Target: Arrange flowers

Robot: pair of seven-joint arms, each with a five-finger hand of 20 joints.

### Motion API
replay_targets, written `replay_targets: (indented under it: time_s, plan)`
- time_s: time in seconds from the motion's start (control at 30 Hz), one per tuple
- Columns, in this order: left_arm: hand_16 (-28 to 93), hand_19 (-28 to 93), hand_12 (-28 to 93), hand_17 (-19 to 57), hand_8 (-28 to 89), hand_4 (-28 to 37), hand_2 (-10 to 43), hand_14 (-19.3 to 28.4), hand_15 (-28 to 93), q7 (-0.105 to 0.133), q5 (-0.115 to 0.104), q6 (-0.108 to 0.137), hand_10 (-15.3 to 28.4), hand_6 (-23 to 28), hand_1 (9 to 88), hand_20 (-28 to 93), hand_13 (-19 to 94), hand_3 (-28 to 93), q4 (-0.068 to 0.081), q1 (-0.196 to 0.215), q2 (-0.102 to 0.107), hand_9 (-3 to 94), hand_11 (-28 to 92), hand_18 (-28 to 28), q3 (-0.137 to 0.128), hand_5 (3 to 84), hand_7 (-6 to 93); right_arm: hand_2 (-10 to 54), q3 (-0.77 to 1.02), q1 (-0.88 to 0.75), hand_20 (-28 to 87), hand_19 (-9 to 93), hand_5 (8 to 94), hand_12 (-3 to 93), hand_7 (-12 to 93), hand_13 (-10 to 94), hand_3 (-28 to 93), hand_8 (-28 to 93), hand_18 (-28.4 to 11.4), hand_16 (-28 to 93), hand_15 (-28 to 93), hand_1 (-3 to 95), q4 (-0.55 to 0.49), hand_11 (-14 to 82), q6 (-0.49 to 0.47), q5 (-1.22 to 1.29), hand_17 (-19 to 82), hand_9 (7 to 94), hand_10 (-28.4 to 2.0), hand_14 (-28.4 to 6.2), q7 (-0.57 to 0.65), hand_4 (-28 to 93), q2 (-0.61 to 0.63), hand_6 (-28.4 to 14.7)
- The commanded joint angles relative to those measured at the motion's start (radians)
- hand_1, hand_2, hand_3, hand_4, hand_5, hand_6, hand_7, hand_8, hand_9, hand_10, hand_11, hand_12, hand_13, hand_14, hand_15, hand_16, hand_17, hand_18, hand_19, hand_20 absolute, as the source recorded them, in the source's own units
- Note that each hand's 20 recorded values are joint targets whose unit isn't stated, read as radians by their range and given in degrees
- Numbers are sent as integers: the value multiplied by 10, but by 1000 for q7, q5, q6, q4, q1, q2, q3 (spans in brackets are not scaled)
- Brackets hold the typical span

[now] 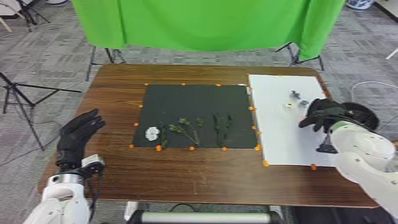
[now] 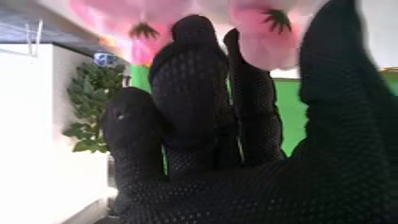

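Hanging over the bench's (image 1: 178, 175) left edge in the head view, the left robot hand (image 1: 78, 135) has its fingers loosely extended. Green stems (image 1: 189, 129) lie on a black mat (image 1: 191, 102), towards its near edge, with a white clump (image 1: 152, 133) beside them at the near left corner. Small grey pieces (image 1: 295, 94) rest on the white board (image 1: 282, 135) along the bench's right side. Over the bench's right edge is the right robot hand (image 1: 330, 111), next to a black round container (image 1: 362, 116). A green cloth (image 1: 204, 25) hangs past the far edge.

The right wrist view gives the right robot hand (image 2: 222, 192) close up, partly open, fingers curled. Pink flowers (image 2: 266, 42) with green bases are near its fingertips; contact I can't make out. Farther off stands a leafy plant (image 2: 93, 102).
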Motion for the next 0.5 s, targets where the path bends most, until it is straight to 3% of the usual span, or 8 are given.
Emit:
replay_targets:
  time_s: [0.03,0.17,0.27,0.4,0.43,0.5]
  plan:
    - [-17,151,118,137,-97,-150,-69,157,250,-4,-2,5,122,-5,407,217,424,689,-6,20,-7,476,229,112,1,501,213,-95,-52,-16,477,932,700,369,234,898,601,49,-146,309,565,567,14,146,216,-20,600,834,-118,-43,-46,-192,9,15]
    - [-17,143,117,134,-98,-151,-67,158,251,4,-6,17,122,-3,396,213,422,689,-9,26,-8,476,230,112,1,500,212,-95,-30,-2,585,932,752,412,262,903,612,65,-152,320,608,593,-37,101,259,-33,619,871,-109,-34,-77,-198,28,18]
    - [-18,140,117,131,-97,-150,-68,158,250,8,-8,22,122,-3,393,211,423,689,-14,34,-6,476,230,112,-5,501,212,-95,-57,90,602,932,757,417,268,902,615,66,-151,323,615,594,-86,94,250,-11,621,874,-108,-33,-108,-194,54,18]
    - [-17,139,117,130,-96,-150,-69,158,250,6,-8,29,122,-3,392,209,423,688,-13,37,-5,477,230,112,-9,503,211,-95,-245,377,609,932,761,420,270,894,620,71,-149,326,618,592,-119,81,182,17,616,866,-108,-33,-163,-192,69,18]
    - [-17,139,117,130,-96,-150,-69,158,250,9,-10,34,122,-3,392,209,424,689,-19,47,-6,477,230,112,-12,503,211,-95,-323,478,610,932,762,418,270,892,621,73,-148,327,619,591,-111,77,162,25,613,864,-109,-33,-187,-192,59,18]
    - [-18,138,117,130,-96,-150,-69,159,250,8,-10,32,123,-3,391,209,424,689,-15,45,-8,477,230,112,-9,504,211,-95,-481,671,610,932,764,418,270,887,621,76,-145,327,620,591,-101,75,131,44,608,862,-109,-33,-213,-192,24,20]
